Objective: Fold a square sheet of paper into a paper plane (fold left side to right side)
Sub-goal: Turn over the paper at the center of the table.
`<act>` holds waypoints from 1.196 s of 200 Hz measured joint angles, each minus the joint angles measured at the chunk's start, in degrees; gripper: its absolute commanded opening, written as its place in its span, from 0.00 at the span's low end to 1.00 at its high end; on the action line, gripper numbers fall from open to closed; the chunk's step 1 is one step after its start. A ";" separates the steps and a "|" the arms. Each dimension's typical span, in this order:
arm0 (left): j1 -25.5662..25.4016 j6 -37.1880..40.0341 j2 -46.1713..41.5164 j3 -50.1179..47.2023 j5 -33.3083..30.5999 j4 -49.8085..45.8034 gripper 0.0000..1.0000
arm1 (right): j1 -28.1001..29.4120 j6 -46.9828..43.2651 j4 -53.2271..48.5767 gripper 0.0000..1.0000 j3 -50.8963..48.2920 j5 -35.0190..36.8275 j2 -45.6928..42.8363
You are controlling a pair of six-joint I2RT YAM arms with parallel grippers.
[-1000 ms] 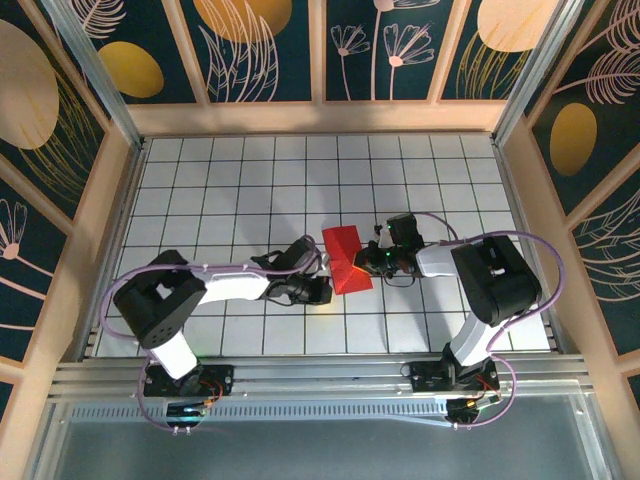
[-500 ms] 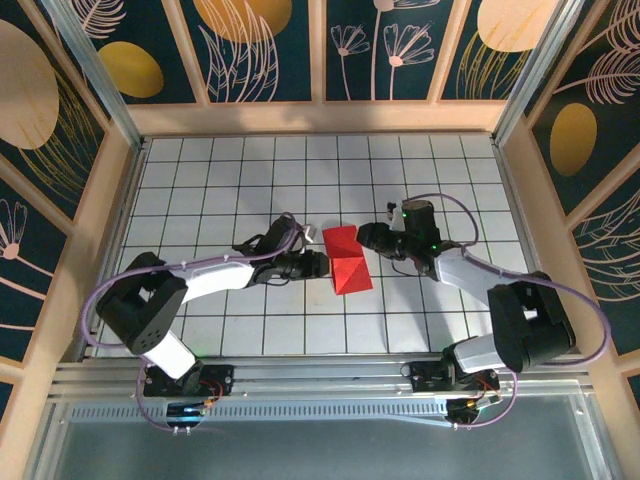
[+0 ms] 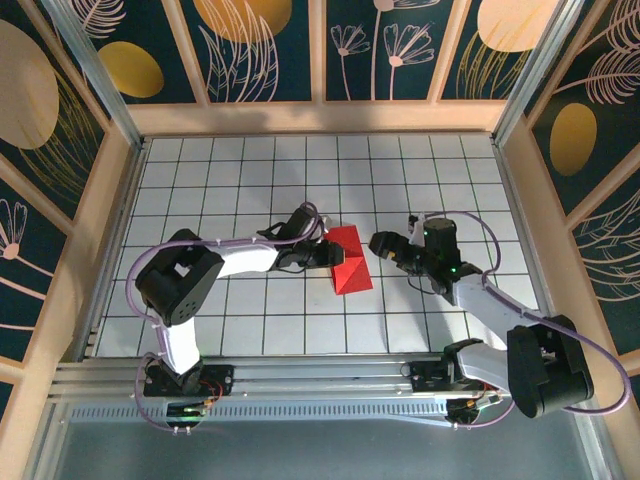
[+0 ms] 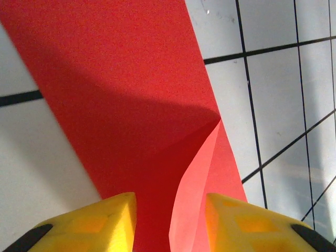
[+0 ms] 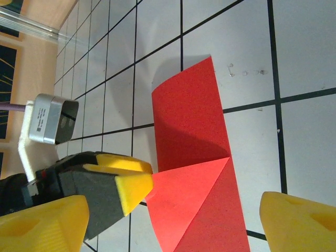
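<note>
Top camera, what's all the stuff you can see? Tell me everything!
red paper: one, bright red, partly folded, middle of the table
table: one, white tiles with dark lines, under everything
wall panels: several, dark blue with gold and pink plants, around the table
left arm: one, white and black, left of the paper
right arm: one, white and black, right of the paper
left fingers: two, yellow, open, at the paper's left edge
right fingers: two, yellow, open, right of the paper
</note>
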 measured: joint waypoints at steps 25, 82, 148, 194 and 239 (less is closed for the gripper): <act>0.00 0.39 0.63 0.74 -0.09 0.07 0.14 | -0.24 -0.31 -0.22 0.76 -0.11 -0.76 -0.44; 0.00 1.22 -3.37 -2.47 -3.50 0.24 0.00 | -0.11 0.00 2.03 0.64 -0.74 -5.86 2.80; 0.00 -0.55 -12.72 -9.09 -6.95 1.95 0.00 | 5.05 1.36 11.58 0.58 -0.57 -9.31 14.69; 0.00 -1.20 -13.60 -9.68 -8.48 2.14 0.00 | 8.20 3.28 19.56 0.50 1.86 -9.60 23.47; 0.00 -1.60 -13.60 -9.73 -9.11 2.14 0.00 | 9.97 4.68 25.07 0.42 3.30 -9.60 28.50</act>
